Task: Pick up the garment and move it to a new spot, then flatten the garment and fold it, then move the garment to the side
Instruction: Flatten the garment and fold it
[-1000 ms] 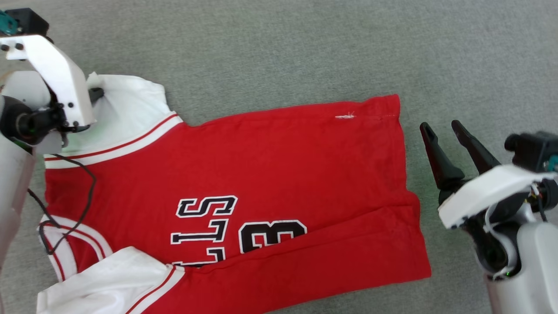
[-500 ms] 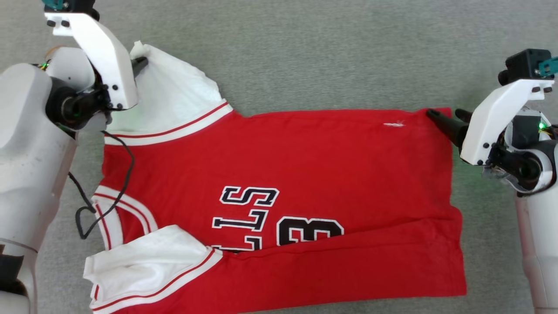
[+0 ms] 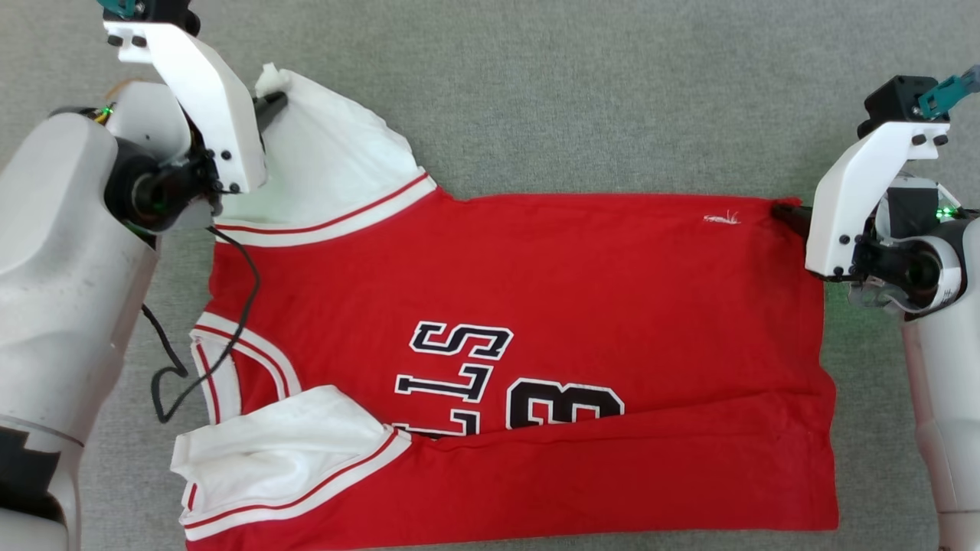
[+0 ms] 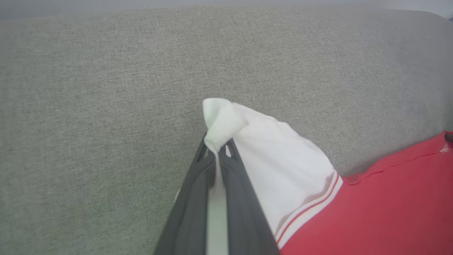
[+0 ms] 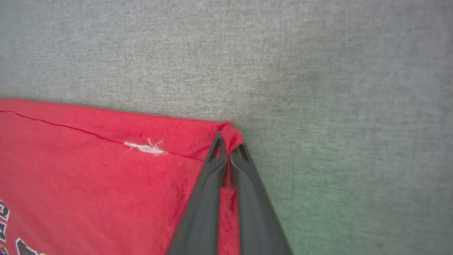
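Note:
The garment, a red jersey with white sleeves and black lettering, lies spread sideways on the grey fabric surface. Its near long edge is folded over along the bottom. My left gripper is shut on the tip of the far white sleeve, and the pinched cloth bunches at the fingertips. My right gripper is shut on the far hem corner of the red garment, with red cloth caught between its tips. The near white sleeve lies loose at the lower left.
Grey woven surface stretches beyond the garment's far edge. A black cable from my left arm drapes over the collar end. A small white thread tuft sits near the held hem corner.
My right gripper came in from the lower right to the far hem corner and shut on it. The left gripper kept hold of the sleeve. The head camera shifted.

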